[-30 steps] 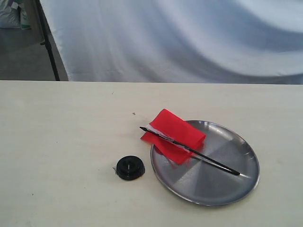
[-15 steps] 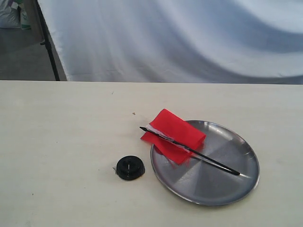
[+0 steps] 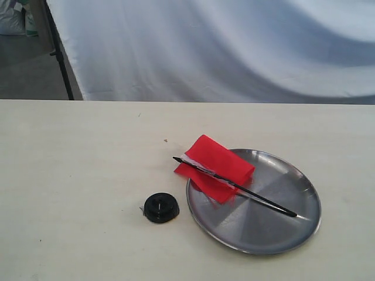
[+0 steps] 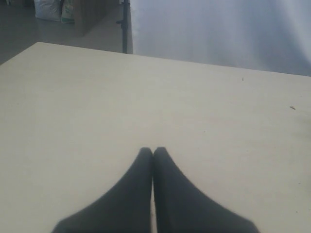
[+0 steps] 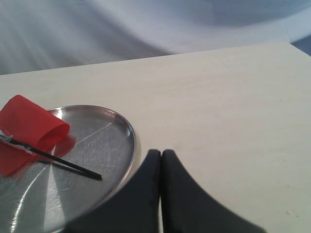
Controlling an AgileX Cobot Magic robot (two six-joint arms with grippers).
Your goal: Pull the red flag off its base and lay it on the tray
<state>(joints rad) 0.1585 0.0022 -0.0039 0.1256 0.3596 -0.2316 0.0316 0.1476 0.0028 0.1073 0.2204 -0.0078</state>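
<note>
The red flag lies across the silver tray, its folded cloth overhanging the tray's left rim and its black stick pointing to the right inside it. The black round base sits on the table just left of the tray, apart from the flag. Neither gripper shows in the exterior view. My right gripper is shut and empty, just off the rim of the tray, with the flag beyond it. My left gripper is shut and empty over bare table.
A pale tabletop carries everything. A white cloth backdrop hangs behind the far edge. A black stand leg and bags on the floor are at the far left.
</note>
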